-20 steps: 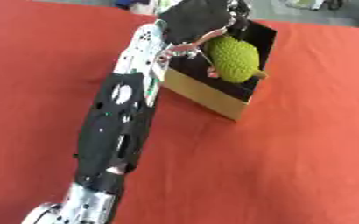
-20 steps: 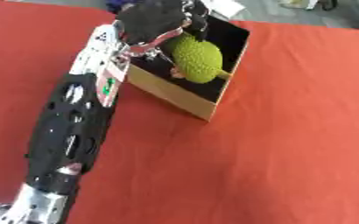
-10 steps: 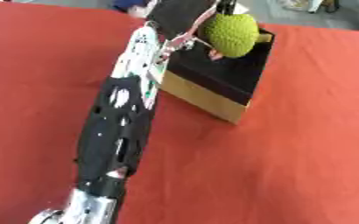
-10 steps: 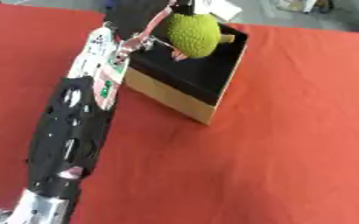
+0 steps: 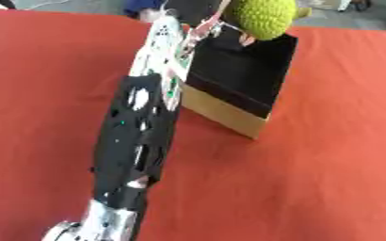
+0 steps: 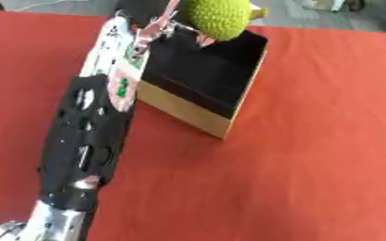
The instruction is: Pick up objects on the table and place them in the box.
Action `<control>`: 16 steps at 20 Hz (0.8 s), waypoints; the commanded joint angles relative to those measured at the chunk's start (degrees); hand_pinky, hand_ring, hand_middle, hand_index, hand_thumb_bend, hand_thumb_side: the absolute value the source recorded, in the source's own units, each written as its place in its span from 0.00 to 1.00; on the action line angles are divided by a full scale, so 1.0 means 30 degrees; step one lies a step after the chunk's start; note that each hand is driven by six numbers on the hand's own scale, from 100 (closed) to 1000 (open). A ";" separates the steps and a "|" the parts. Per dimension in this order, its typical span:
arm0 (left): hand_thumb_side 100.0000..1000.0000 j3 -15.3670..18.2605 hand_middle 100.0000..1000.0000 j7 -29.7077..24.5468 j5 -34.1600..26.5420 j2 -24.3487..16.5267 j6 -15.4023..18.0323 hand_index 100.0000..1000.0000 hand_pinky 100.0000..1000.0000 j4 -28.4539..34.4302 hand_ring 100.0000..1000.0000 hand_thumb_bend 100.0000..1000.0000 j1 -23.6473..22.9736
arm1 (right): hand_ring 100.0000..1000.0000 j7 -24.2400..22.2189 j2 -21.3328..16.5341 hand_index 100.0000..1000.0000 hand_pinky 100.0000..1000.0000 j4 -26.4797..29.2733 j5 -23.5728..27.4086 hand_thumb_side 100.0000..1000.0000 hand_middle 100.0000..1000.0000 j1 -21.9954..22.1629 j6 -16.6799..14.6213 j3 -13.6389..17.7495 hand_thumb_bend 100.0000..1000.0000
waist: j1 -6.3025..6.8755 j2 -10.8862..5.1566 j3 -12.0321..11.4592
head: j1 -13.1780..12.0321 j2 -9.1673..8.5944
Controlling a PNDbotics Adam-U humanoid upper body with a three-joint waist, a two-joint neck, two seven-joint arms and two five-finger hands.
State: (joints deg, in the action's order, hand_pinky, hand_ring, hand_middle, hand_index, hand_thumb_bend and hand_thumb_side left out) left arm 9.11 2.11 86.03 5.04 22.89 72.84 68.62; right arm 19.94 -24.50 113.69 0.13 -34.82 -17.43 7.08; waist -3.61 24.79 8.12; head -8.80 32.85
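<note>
The left arm (image 5: 139, 141) runs diagonally from the lower left corner up across the red desk (image 5: 328, 155) to the box (image 5: 242, 82), its black forearm lying over the cloth and its silver-white wrist section passing along the box's left wall. The left hand (image 5: 198, 13) is at the top edge of the view, largely cut off, with fingers (image 6: 198, 37) curled around the bumpy green fruit (image 6: 217, 16). The fruit hangs above the far rim of the box, over its back part, and does not rest on the dark floor inside.

The box is open-topped, black within, with tan cardboard outer walls; its near corner points toward the lower right. Its interior shows bare and dark below the fruit. Wide stretches of red desk lie open to the right of the box and in front of it. The desk's far edge meets a grey floor just behind the box.
</note>
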 commanded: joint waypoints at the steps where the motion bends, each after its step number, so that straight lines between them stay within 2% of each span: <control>1: 0.00 0.0461 0.30 -0.0261 0.0776 -0.0280 -0.0123 0.34 0.35 0.0261 0.24 0.69 0.0675 | 0.69 -0.0077 -0.0264 0.75 0.73 0.0301 0.0159 0.62 0.52 -0.0339 -0.0060 0.0059 0.00 | -0.0020 -0.0269 0.0214 | -0.0606 -0.0455; 2: 0.00 0.0635 0.30 -0.0329 0.1098 -0.0299 -0.0177 0.34 0.36 0.0236 0.25 0.73 0.0707 | 0.69 -0.0095 -0.0232 0.75 0.73 0.0301 0.0189 0.61 0.52 -0.0386 -0.0052 0.0034 0.00 | -0.0021 -0.0160 0.0301 | -0.0869 -0.0490; 3: 0.00 0.0778 0.30 -0.0354 0.1458 -0.0305 -0.0210 0.34 0.36 0.0224 0.25 0.69 0.0732 | 0.69 -0.0118 -0.0196 0.75 0.73 0.0301 0.0224 0.62 0.52 -0.0436 -0.0042 0.0004 0.00 | -0.0015 -0.0071 0.0379 | -0.1091 -0.0518; 6: 0.00 0.1074 0.33 -0.0376 0.2514 -0.0293 -0.0171 0.36 0.39 0.0097 0.29 0.71 0.0736 | 0.69 -0.0215 -0.0111 0.75 0.73 0.0301 0.0321 0.62 0.52 -0.0543 -0.0013 -0.0088 0.00 | 0.0013 0.0117 0.0575 | -0.1540 -0.0615; 10: 0.00 0.1258 0.38 -0.0207 0.3898 -0.0231 -0.0007 0.41 0.43 -0.0086 0.35 0.71 0.0639 | 0.70 -0.0339 0.0009 0.75 0.73 0.0301 0.0449 0.62 0.52 -0.0641 0.0014 -0.0181 0.00 | 0.0071 0.0291 0.0785 | -0.1667 -0.0601; 14: 0.00 0.1114 0.56 0.0275 0.4684 -0.0250 0.0296 0.60 0.55 -0.0311 0.53 0.73 0.0522 | 0.70 -0.0383 0.0053 0.75 0.73 0.0301 0.0532 0.62 0.52 -0.0643 0.0031 -0.0209 0.00 | 0.0110 0.0323 0.0696 | -0.1455 -0.0489; 15: 0.00 0.1082 0.71 0.0215 0.4930 -0.0265 0.0350 0.74 0.64 -0.0398 0.68 0.74 0.0491 | 0.70 -0.0388 0.0057 0.75 0.73 0.0301 0.0552 0.62 0.52 -0.0644 0.0029 -0.0211 0.00 | 0.0121 0.0321 0.0703 | -0.1450 -0.0491; 16: 0.00 0.1028 0.75 -0.0206 0.5390 -0.0295 0.0378 0.77 0.67 -0.0557 0.72 0.74 0.0448 | 0.70 -0.0392 0.0062 0.75 0.73 0.0301 0.0588 0.62 0.52 -0.0651 0.0022 -0.0218 0.00 | 0.0143 0.0311 0.0763 | -0.1474 -0.0504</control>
State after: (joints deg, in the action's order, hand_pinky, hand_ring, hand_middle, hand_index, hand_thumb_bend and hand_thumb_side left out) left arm 12.51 1.68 101.17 4.60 23.79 70.75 68.96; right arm 18.92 -23.41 113.69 1.34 -36.05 -17.34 6.29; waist -3.12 27.15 10.21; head -13.40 31.69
